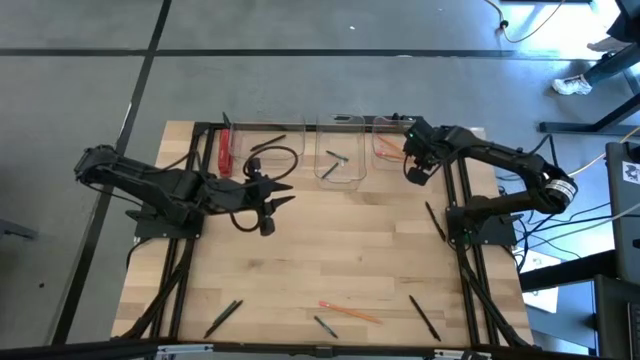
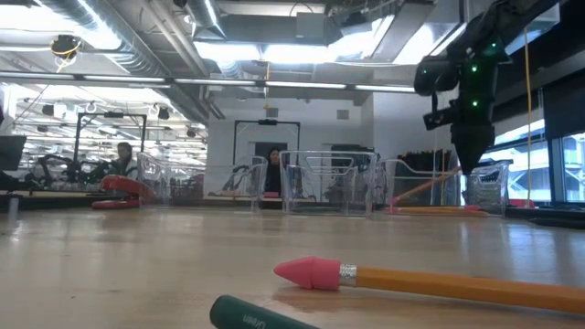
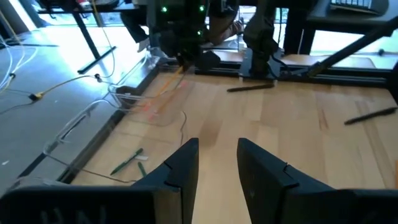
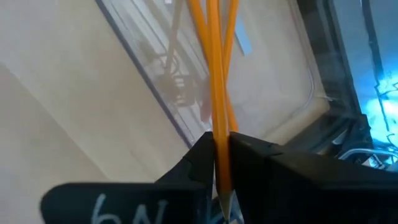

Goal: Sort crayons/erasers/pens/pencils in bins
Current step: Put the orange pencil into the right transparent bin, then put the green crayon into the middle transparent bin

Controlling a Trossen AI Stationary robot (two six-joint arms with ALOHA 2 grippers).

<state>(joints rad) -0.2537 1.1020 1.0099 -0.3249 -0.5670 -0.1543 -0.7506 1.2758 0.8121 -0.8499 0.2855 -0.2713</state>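
Note:
Three clear bins stand in a row at the far edge: the left bin (image 1: pixel 265 150), the middle bin (image 1: pixel 340 152) with green crayons (image 3: pixel 127 162) in it, and the right bin (image 1: pixel 385 148) with orange pencils (image 4: pixel 231 37) in it. My right gripper (image 1: pixel 415 165) hangs over the right bin's near right corner, shut on an orange pencil (image 2: pixel 425 187). My left gripper (image 1: pixel 280 195) hovers open over the table's left middle, with nothing between its fingers (image 3: pixel 186 165). Loose pens (image 1: pixel 435 220), a pencil (image 1: pixel 350 312) and a crayon (image 1: pixel 325 323) lie on the table. My right gripper pinches the orange pencil between its two fingers, close to the sharpened tip (image 4: pixel 219 163). The fingers come steeply from above. The pencil runs on past the fingertips and slants down into the right bin beside the other pencils, its tip end held up.
A thick red bar (image 1: pixel 225 150) lies at the far left beside the left bin, and a black cable loop (image 1: pixel 275 160) hangs at my left gripper. More pens lie near the front edge (image 1: pixel 222 318) (image 1: pixel 425 318). People show in the room beyond the table.

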